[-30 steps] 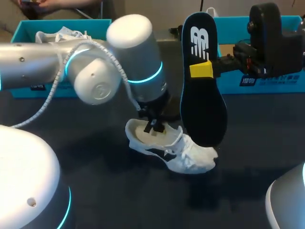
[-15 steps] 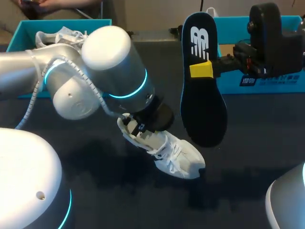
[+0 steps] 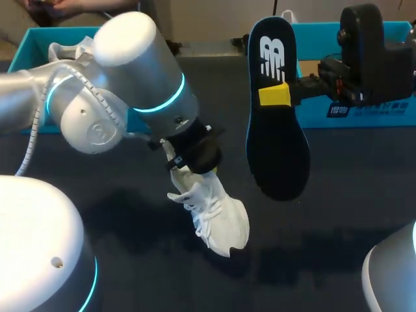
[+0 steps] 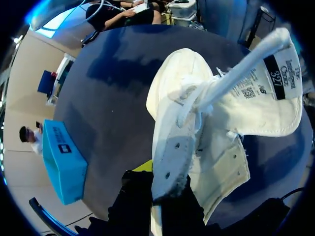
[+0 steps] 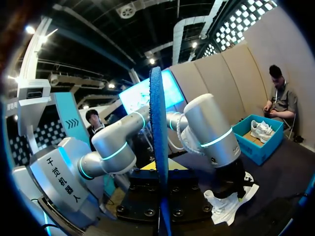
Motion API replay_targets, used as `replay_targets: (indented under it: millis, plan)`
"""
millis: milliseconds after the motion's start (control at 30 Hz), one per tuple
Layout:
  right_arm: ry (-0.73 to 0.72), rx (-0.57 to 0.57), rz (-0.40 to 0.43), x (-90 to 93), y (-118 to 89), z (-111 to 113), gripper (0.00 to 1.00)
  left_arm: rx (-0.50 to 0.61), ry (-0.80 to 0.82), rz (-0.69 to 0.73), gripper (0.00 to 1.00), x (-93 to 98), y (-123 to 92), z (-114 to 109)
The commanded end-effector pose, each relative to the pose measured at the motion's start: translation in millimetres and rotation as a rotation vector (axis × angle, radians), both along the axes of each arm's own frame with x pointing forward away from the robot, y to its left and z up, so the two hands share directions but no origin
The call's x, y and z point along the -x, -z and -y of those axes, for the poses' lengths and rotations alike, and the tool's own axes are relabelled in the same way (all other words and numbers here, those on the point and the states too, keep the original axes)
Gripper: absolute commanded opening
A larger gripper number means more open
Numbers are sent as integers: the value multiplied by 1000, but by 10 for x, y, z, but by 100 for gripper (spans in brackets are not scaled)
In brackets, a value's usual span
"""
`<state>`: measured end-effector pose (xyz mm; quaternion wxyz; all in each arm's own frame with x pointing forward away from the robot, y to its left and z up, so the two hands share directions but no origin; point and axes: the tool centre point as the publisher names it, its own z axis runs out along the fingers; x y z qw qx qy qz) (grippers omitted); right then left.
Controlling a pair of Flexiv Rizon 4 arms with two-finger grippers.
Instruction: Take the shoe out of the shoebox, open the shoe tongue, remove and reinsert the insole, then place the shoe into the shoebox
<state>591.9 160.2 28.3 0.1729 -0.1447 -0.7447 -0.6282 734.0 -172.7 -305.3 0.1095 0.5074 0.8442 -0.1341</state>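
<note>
The left arm [image 3: 97,110] comes in over the dark tabletop [image 3: 338,214] and its left jaws are pinching the white sneaker [image 3: 214,214] by the rim of its opening, near the heel. The sneaker hangs tilted below the wrist, heel up and toe down toward the tabletop. I cannot tell whether the toe touches the surface.

In the left wrist view, the sneaker's side wall [image 4: 172,157] runs down between the two dark fingers. A sliver of yellow fingertip [image 4: 142,166] shows beside it. The tongue [image 4: 266,93] is folded out and away from the opening, with its label side showing, and loose laces trail across the upper.

To the right of the sneaker and apart from it, the right jaws are clamped on the dark insole [image 3: 276,130], holding it upright in the air. One yellow fingertip [image 3: 274,95] is pressed flat on its near face, about a third of the way down. In the right wrist view, the insole [image 5: 158,147] is seen edge-on, rising straight up out of the jaws, with the left arm and the sneaker [image 5: 227,200] beyond it.

A teal shoebox [image 3: 364,114] sits at the back of the tabletop behind the right arm [image 3: 374,52]. A second teal box [image 3: 32,39] at the back left has another white shoe [image 3: 71,49] in it.
</note>
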Motion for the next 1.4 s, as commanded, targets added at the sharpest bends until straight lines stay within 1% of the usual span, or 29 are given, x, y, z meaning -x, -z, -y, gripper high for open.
replay_targets:
  millis: [33,400,567,767,1100,1400]
  plan:
    - [-3,4,-2,-29,-4,-40,0,15,87,-5,0,-2,41,16]
    - [-3,4,-2,-29,-4,-40,0,-47,250,46,0,170,133,157]
    - [-3,4,-2,-29,-4,-40,0,-82,276,38,0,220,227,230]
    - [-3,4,-2,-29,-4,-40,0,-98,326,51,0,274,362,272]
    - [-3,4,-2,-29,-4,-40,0,-116,387,59,0,268,504,335]
    - [-3,4,-2,-29,-4,-40,0,-133,410,39,0,204,665,402]
